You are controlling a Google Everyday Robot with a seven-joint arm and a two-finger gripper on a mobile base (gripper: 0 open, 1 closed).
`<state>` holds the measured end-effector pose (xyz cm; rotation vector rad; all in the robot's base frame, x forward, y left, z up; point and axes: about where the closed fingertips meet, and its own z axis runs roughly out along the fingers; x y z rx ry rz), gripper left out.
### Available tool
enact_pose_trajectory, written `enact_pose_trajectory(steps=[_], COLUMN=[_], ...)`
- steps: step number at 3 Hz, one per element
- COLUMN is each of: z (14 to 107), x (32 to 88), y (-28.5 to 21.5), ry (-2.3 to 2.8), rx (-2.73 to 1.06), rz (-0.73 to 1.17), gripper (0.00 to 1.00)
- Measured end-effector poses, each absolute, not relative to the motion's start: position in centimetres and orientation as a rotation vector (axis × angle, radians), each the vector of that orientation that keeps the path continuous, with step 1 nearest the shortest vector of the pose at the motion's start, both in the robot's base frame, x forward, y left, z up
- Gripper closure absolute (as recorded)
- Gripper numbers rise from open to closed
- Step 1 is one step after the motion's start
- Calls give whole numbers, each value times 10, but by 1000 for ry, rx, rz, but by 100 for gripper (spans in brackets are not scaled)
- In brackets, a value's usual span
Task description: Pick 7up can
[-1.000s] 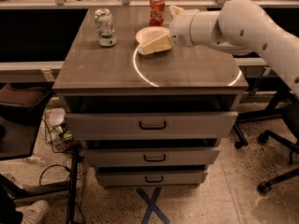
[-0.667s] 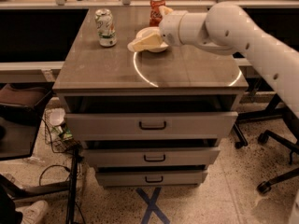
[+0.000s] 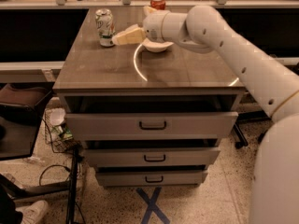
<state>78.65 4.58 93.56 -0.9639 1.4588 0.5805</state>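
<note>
The 7up can (image 3: 105,27), white and silver with green markings, stands upright near the back left of the wooden cabinet top (image 3: 103,71). My gripper (image 3: 117,38) reaches in from the right on a white arm, low over the top. Its tip is just right of the can's lower half, very close to it or touching it. The can is not lifted.
A red-orange soda can (image 3: 158,3) stands at the back edge. A white bowl (image 3: 157,46) sits under my wrist. The cabinet has three drawers (image 3: 152,125). A counter runs behind. Cables and a basket (image 3: 56,129) lie on the floor at left.
My gripper has moved left across the cabinet top, from over the white bowl to right beside the 7up can. The can has not moved.
</note>
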Motion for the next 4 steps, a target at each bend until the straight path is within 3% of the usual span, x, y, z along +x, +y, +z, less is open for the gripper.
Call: enact_pose_trajectory(steps=[4], z=[905], x=[848], y=[106], ry=[1523], rx=[-850], rz=[683], gripper=[0])
